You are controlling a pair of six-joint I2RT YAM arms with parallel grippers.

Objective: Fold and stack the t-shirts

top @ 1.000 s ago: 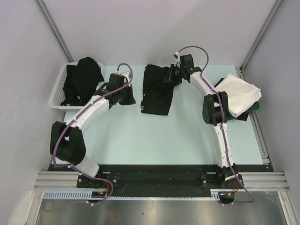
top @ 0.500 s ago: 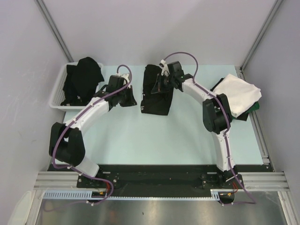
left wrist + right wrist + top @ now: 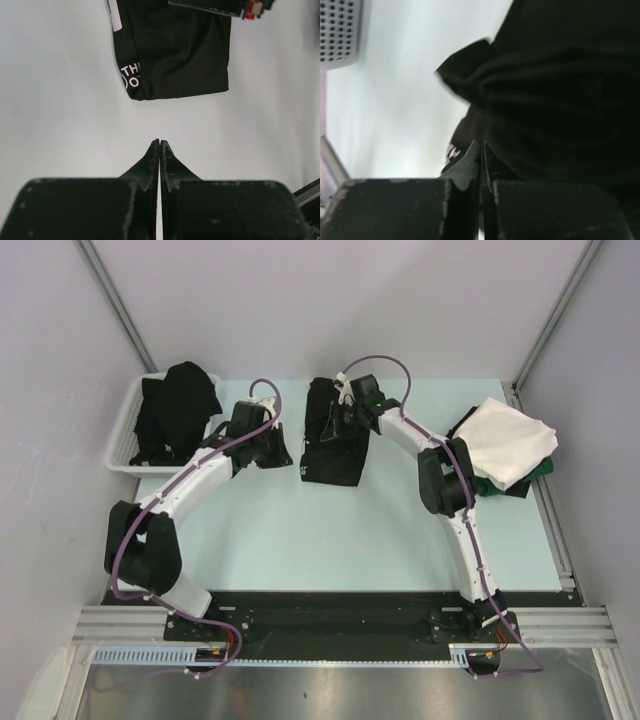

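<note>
Black t-shirt (image 3: 335,455): partly folded, a dark oblong mid-table towards the far edge, its far end bunched in soft ridges. White lettering (image 3: 131,75) shows at one folded corner in the left wrist view.
Right gripper (image 3: 337,422): over the bunched far end of that shirt, fingers pressed tip to tip. Dark cloth fills its wrist view, and I cannot tell whether any is pinched.
Left gripper (image 3: 272,448): closed on nothing, held up over bare table (image 3: 330,530), just left of the shirt and apart from it.
Change over the last second: the right gripper has swung left, from beyond the shirt's right far corner to above it. The cloth that spread out on that side is now drawn in, so the shirt looks narrower. The left arm has not moved.
Stack: white t-shirt (image 3: 510,435) on top at the right edge, dark green t-shirt (image 3: 543,468) peeking from beneath.
Basket (image 3: 125,430): white, slotted, far left, heaped with crumpled black shirts (image 3: 178,405).
</note>
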